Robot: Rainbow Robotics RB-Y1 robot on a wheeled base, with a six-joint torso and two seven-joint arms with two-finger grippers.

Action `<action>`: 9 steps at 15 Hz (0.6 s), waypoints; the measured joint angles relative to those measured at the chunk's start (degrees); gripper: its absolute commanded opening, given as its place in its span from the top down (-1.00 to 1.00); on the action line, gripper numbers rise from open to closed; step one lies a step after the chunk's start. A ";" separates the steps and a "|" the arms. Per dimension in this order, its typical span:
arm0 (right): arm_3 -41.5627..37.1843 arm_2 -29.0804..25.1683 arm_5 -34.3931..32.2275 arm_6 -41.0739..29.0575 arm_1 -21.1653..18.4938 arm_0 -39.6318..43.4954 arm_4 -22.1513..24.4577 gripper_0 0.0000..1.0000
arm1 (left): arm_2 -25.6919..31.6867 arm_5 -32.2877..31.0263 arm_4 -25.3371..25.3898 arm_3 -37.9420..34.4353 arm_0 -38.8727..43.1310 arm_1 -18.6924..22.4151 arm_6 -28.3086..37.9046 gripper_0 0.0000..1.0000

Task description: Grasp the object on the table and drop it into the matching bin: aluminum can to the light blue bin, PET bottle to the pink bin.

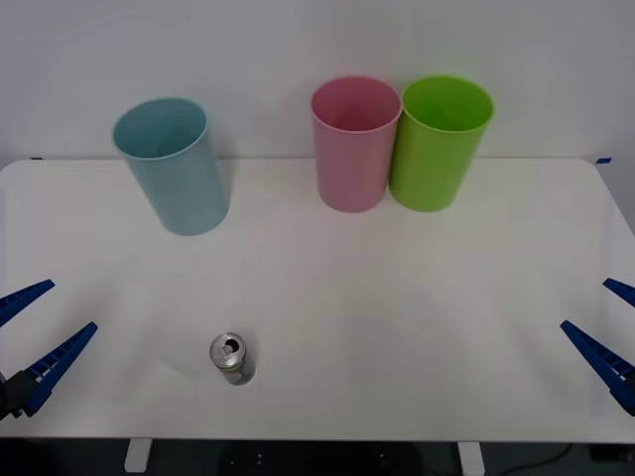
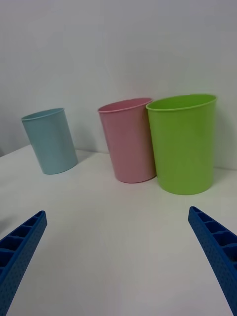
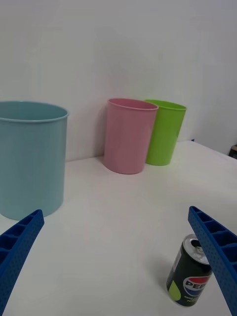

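Note:
A small aluminum can (image 1: 231, 357) with a silver top and dark body stands upright near the front edge of the white table (image 1: 397, 297); the left wrist view shows the can (image 3: 189, 279) close to one finger. The light blue bin (image 1: 173, 166) stands at the back left, and the pink bin (image 1: 352, 143) at the back centre. My left gripper (image 1: 35, 339) hangs open at the table's left edge, left of the can. At the right edge my right gripper (image 1: 607, 332) is open with nothing between its fingers.
A lime green bin (image 1: 439, 142) stands touching the pink bin's right side; the right wrist view shows the light blue bin (image 2: 50, 141), pink bin (image 2: 130, 139) and green bin (image 2: 184, 142) in a row. A white wall rises behind the table.

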 measured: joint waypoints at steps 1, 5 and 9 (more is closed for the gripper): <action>0.00 0.00 0.00 0.00 0.00 0.00 0.00 -1.00 | 0.00 0.00 0.00 0.00 0.00 0.00 0.00 -1.00; -0.01 0.00 0.00 0.00 0.00 0.00 0.00 -1.00 | -0.02 0.28 0.97 0.87 0.01 -1.48 0.04 -1.00; -0.01 0.00 0.00 0.00 0.00 0.00 0.00 -1.00 | -0.39 0.37 1.81 0.97 1.12 -0.77 -0.27 -1.00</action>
